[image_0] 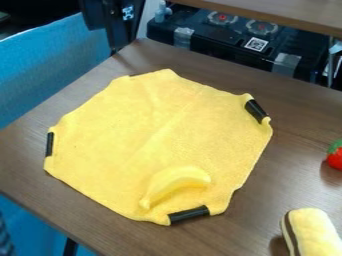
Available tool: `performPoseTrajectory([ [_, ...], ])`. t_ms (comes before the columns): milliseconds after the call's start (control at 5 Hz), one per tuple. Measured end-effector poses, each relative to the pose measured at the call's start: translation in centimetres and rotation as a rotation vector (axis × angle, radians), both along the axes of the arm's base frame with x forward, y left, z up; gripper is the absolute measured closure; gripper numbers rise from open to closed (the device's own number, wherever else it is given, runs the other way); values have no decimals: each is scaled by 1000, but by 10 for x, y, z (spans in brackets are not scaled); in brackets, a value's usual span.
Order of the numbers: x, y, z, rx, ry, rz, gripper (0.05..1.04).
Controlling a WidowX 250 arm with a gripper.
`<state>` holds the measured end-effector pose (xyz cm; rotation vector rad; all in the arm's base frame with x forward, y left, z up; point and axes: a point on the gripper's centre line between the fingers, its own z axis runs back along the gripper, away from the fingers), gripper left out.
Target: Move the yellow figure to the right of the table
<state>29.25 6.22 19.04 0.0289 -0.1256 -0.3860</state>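
Taking the whole view as a clock face, we see the black gripper (115,25) at eleven o'clock, by the table's (294,110) far corner. We cannot tell how far open it is, nor whether it has hold of anything. Two yellow things could be the figure, and we cannot say which is meant. A yellow banana (179,182) lies on the yellow cloth (133,135), between the cloth's five and six o'clock, its narrow end pointing to seven. A plush yellow piece with a brown stripe (310,232) lies on the bare wood at half past four in the view, partly cut off by the edge. We find black strips on the cloth's rim at its two, nine and between five and six o'clock. Between three and four in the view sits a red, green-topped thing (336,157). Beyond the table, toward one o'clock, we see a black case (220,47); blue fabric (57,62) hangs at ten.
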Motion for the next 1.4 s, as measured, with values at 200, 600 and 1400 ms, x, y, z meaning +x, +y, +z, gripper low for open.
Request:
performPoseTrajectory([
  [200, -1, -1, -11, -5, 37, 6, 83],
  [600, -19, -32, -71, 74, 182, -20, 83],
  [1400, -16, -91, -139, 182, 119, -259, 83],
])
